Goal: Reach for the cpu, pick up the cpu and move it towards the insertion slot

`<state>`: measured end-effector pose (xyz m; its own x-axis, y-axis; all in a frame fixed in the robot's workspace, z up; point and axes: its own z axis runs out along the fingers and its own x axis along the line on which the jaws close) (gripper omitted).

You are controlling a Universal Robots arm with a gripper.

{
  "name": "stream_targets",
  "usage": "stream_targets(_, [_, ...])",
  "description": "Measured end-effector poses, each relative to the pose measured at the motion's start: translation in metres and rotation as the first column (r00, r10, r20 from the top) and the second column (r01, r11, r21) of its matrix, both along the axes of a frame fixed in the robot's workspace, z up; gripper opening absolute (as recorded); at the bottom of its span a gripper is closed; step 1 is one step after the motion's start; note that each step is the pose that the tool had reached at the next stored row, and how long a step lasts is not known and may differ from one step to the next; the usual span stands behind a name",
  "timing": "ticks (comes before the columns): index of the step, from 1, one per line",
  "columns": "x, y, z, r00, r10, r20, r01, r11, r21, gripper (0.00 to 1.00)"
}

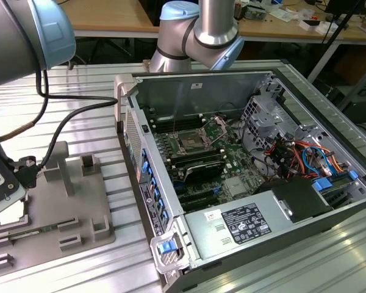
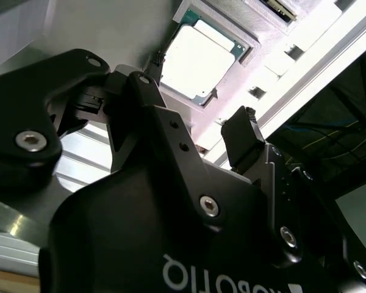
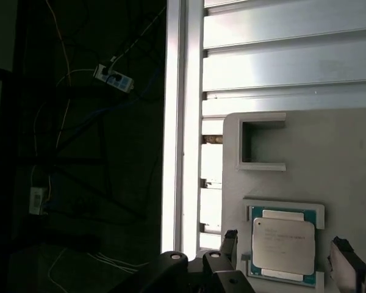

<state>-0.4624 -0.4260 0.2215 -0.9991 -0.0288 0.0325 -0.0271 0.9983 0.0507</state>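
Hovering over the cpu (image 3: 283,245), the end effector (image 3: 287,241) has its fingers (image 3: 230,244) spread apart, one on each side of the chip, gripping nothing. Cpu lies flat in its recess in the grey holder (image 3: 354,159), which rests on the ribbed counter (image 3: 280,73).

Risks, as judged:
- The fingers could close on the raised recess rim instead of the chip edges.
- An off-centre or tilted pinch could let the thin chip slip, or jam it in the recess.

Farther off, the insertion slot (image 1: 188,144) sits low inside the open computer case (image 1: 195,91), well apart from the holder. A loosely held chip could drop on the way across, or clip the case wall.
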Motion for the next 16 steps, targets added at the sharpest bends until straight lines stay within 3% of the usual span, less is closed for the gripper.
stream_targets(4, [0.0007,0.0,-0.0088,1.0,0.0,0.0,0.0,1.0,-0.0003,0.66])
stream_targets(16, [0.0022,-0.0009,-0.024,1.0,0.001,-0.0004,-0.001,1.0,-0.0014,0.66])
